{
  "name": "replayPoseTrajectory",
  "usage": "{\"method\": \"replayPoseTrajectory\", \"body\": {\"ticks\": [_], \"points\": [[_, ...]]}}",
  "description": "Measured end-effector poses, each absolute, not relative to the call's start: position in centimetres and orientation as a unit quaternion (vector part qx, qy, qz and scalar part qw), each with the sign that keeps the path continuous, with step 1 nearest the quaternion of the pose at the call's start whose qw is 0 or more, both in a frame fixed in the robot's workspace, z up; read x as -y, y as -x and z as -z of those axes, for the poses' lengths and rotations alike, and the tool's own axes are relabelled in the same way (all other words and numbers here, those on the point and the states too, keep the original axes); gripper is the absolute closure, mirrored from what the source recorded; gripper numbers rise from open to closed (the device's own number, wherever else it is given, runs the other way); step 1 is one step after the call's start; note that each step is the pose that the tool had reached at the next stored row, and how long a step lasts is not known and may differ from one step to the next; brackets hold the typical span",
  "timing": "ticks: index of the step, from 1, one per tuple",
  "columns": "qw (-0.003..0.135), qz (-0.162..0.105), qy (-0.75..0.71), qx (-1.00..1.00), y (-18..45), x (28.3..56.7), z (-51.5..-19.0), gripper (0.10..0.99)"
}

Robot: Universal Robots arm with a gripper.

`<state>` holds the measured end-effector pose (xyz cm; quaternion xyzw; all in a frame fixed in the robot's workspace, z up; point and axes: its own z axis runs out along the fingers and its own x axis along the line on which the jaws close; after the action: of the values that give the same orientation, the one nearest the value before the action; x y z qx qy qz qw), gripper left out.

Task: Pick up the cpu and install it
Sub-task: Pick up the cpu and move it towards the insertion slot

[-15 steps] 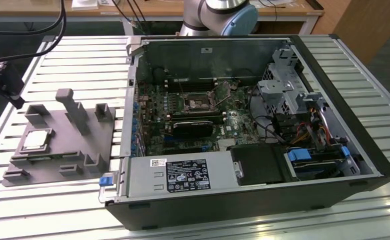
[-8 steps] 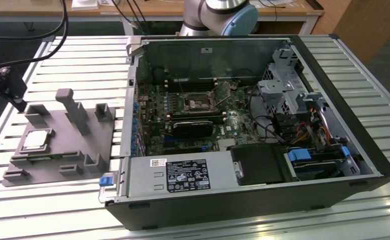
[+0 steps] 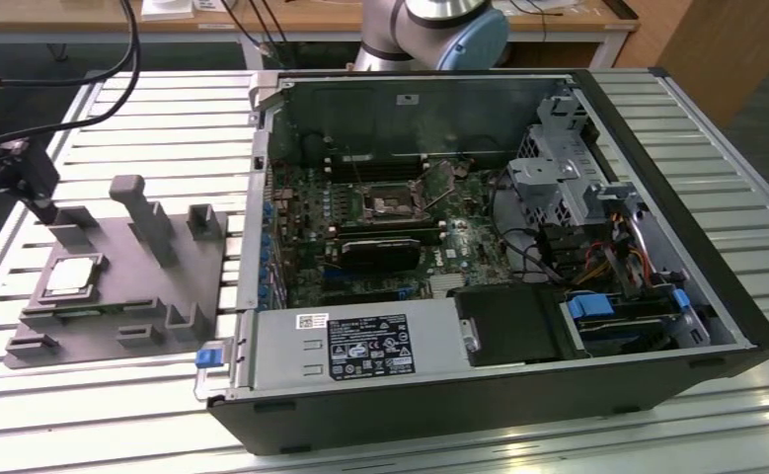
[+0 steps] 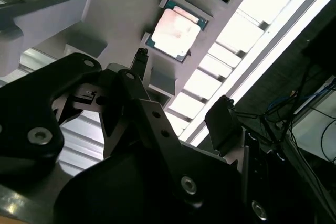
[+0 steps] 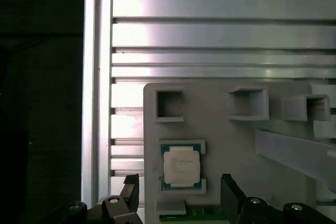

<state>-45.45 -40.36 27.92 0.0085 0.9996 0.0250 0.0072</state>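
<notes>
The cpu (image 5: 181,166) lies open from above; tall fixture pegs (image 3: 140,217) stand near it.

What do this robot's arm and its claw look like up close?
The arm is a rounded silver-grey tube with a pale blue cap on its joint. Its gripper is matte black metal: flat angular link plates pinned with shiny silver screws, ending in two narrow dark fingers. Black cables trail toward its wrist end in the exterior view.
</notes>
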Motion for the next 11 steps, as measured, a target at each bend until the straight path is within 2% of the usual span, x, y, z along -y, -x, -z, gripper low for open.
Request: {"method": "replayPoseTrajectory", "body": {"ticks": [11], "points": [[0.007,-0.025,-0.008,-1.000,45.45,40.36,-27.10,0.365]]}}
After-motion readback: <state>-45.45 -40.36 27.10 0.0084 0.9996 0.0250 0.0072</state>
